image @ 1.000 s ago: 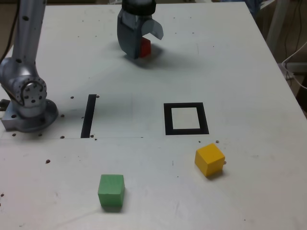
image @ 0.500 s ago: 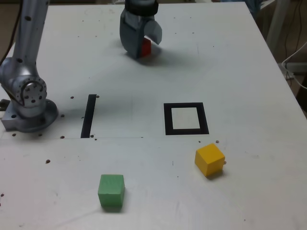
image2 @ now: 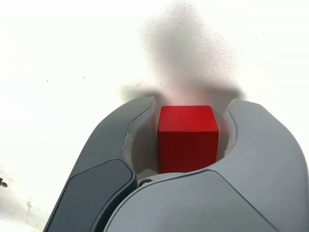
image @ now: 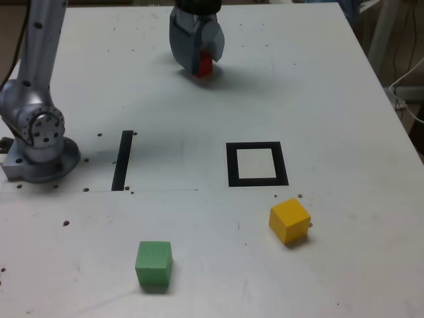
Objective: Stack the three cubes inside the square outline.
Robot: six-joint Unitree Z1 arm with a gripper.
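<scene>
At the far end of the white table, my gripper is down on the surface with its jaws closed around the red cube. The wrist view shows that red cube held between the two grey jaws of the gripper, resting on the table. The yellow cube lies just in front of the square outline, toward the exterior view's right. The green cube sits near the front edge, toward the exterior view's left. Nothing lies inside the outline's white centre.
The arm's grey base stands at the exterior view's left. A thin black tape strip lies beside it. The table edge runs down the exterior view's right, with cables beyond it.
The jaws have closed from wide open onto the red cube. The gripper has shifted slightly toward the exterior view's right; the other cubes have not moved.
</scene>
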